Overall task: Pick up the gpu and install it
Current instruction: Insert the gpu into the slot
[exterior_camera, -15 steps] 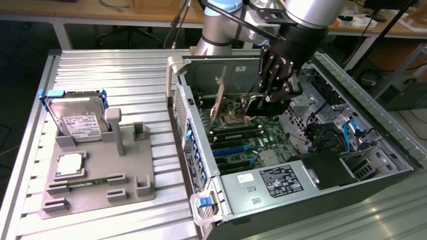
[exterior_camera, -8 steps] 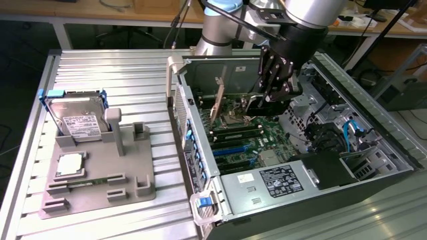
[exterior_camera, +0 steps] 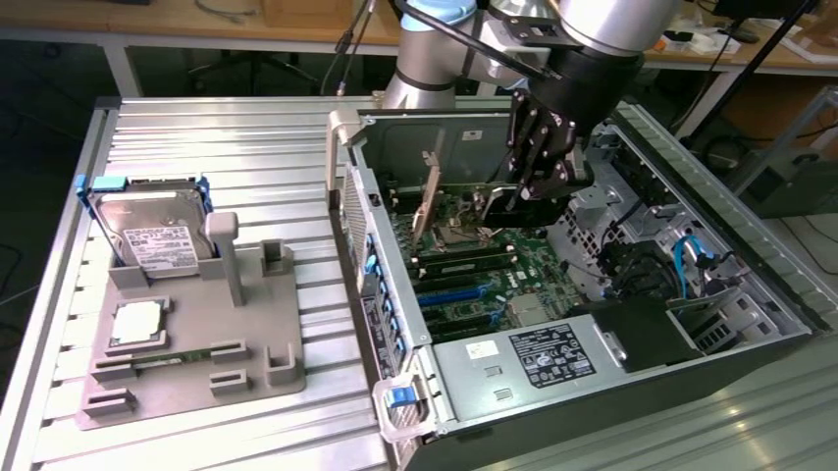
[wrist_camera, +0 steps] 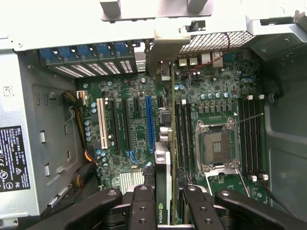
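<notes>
Black metal gripper (wrist_camera: pixel 165 194), fingers half closed around slim green gpu card (wrist_camera: pixel 163 160), edge-on above green motherboard (wrist_camera: pixel 139 136); best kept upright, lowered squarely

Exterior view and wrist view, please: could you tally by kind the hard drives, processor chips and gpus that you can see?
hard drive: 1
processor chip: 1
gpu: 1
Total: 3

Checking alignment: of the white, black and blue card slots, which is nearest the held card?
The blue slot, right beside the card in the gripper; the white slot and black slots lie farther off.
</notes>
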